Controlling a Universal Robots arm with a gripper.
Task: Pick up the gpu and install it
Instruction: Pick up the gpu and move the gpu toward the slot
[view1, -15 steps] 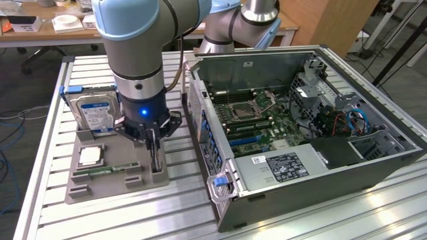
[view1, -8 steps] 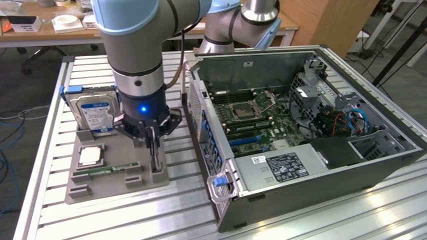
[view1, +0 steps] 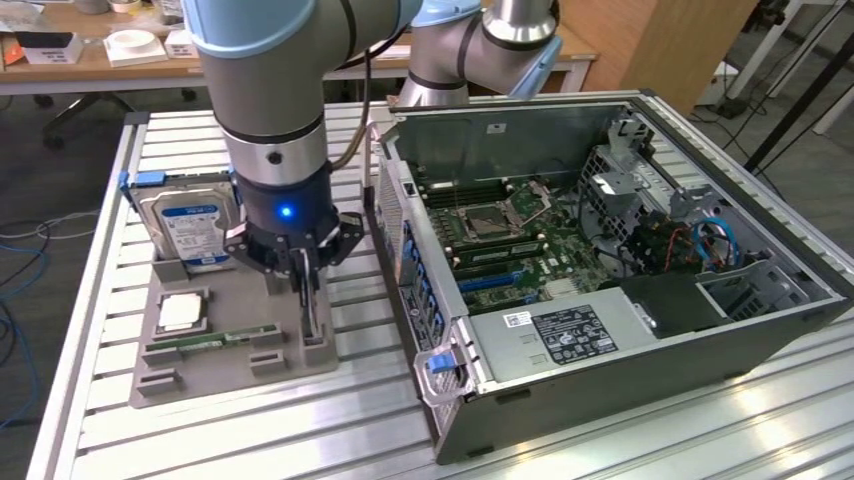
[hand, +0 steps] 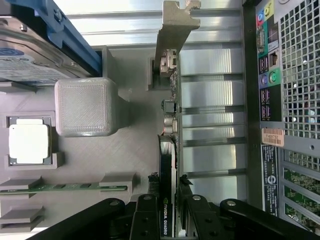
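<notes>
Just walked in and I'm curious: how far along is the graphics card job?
Nothing is installed yet. In hand: the hand appears to pinch the gpu, which stands edge-on in the gray holder. Left: it is not yet lifted out or seated in the open computer case.

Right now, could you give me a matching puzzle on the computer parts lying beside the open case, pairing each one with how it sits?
Things:
1. gpu
2. hard drive
3. CPU
4. RAM stick

States:
A. lying flat, silver top up
B. on edge, clamped in the gripper
C. green, resting on its long edge
D. upright, blue label showing

Pairs: 1-B, 2-D, 3-A, 4-C
</notes>
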